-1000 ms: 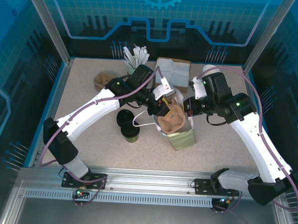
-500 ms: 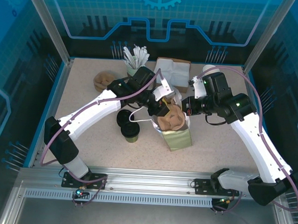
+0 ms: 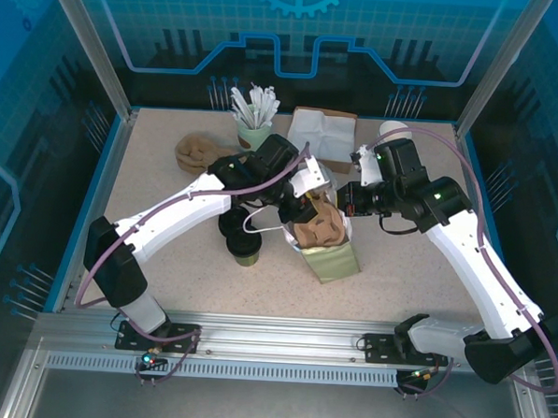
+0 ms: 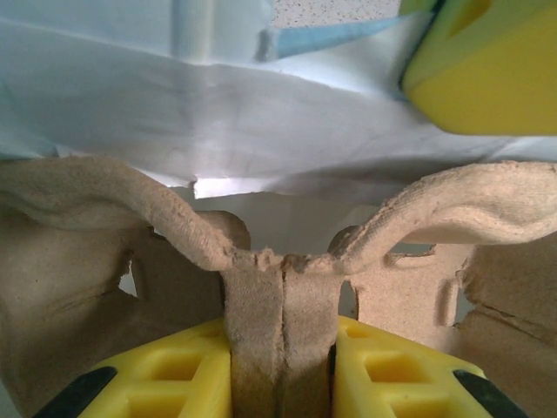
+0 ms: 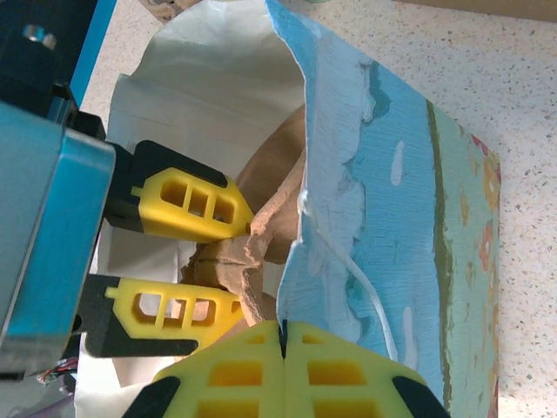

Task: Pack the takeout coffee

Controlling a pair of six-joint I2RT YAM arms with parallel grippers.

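Brown pulp carrier (image 4: pixel 280 287) was clamped in the left end effector (image 4: pixel 280 357), in the mouth of the bag (image 5: pixel 392 218); the right end effector (image 5: pixel 281 344) pinched its rim. The coffee (image 3: pixel 246 252) stood on the worktop (image 3: pixel 397 281) near the bag. The carrier looked best lowered level, rim pulled wide.

A cup of white sticks (image 3: pixel 255 121) stands near white napkins (image 3: pixel 322 136) at the back.
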